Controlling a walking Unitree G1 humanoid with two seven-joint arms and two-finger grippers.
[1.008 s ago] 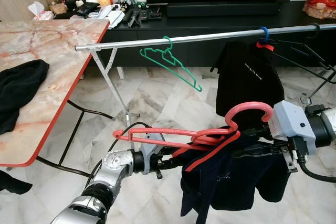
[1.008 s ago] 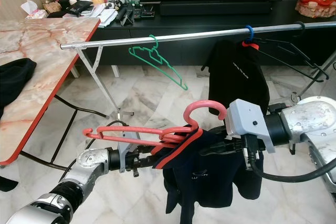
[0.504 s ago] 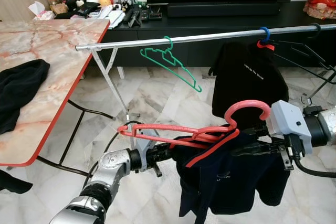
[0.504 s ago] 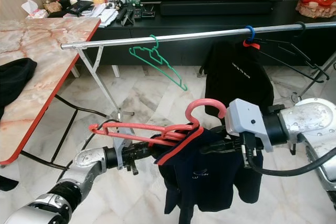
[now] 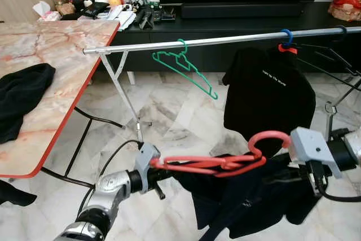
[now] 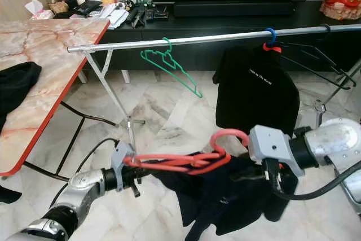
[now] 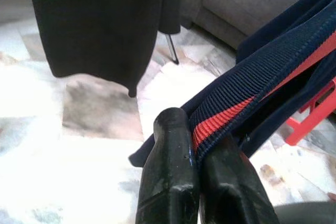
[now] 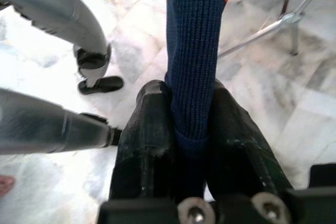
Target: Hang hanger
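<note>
Looking down from the head, the left eye view has a red hanger (image 5: pixel 211 163) lying almost flat between the two arms, below and in front of a silver rail (image 5: pixel 225 40). A navy shirt (image 5: pixel 248 196) with red trim droops from it toward the marble floor (image 5: pixel 169 111). The left gripper (image 5: pixel 163 174) reaches in from the left end of the hanger, the right gripper (image 5: pixel 276 176) from just beside its curled hook. On the rail hang a green hanger (image 5: pixel 186 69) and, further right, a black shirt (image 5: pixel 269 100) on a blue hook. A marble surface (image 5: pixel 51 55) edged in red stands at the left with a black cloth (image 5: pixel 22 103) on it.

The right eye view gives the same scene, the red hanger well below the rail and its hook free of it.

In the left wrist view the left gripper's fingers (image 7: pixel 168 182) are pressed together on the navy shirt's ribbed, red-striped edge.

In the right wrist view the right gripper's fingers (image 8: pixel 147 145) are clamped on a ribbed navy band of that shirt, with the floor beyond.
</note>
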